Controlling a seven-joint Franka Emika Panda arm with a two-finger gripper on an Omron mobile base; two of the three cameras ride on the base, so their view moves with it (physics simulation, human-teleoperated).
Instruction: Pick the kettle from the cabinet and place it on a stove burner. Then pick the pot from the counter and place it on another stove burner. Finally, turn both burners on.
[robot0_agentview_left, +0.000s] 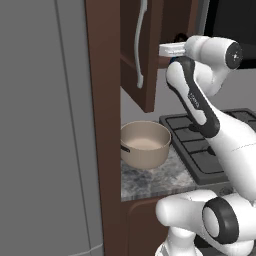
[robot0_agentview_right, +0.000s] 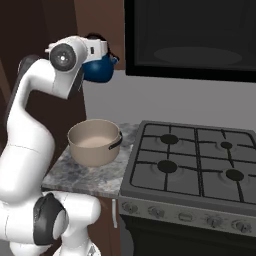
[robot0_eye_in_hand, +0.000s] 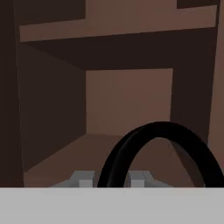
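The end effector (robot0_eye_in_hand: 112, 181) is closed narrowly on the black arched handle of the kettle (robot0_agentview_right: 98, 69), which hangs upright just below it, spout toward the stove (robot0_agentview_right: 190, 160); ahead lies the open cabinet (robot0_eye_in_hand: 118, 109); well below stands the pot (robot0_agentview_right: 94, 141) on the grey counter (robot0_agentview_right: 75, 175), beside the burners (robot0_agentview_right: 170, 139).

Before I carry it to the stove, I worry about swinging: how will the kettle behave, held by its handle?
The kettle hangs from its thin arched handle in the gripper, so it may pivot. Its glossy round body looks slippery and probably rigid.
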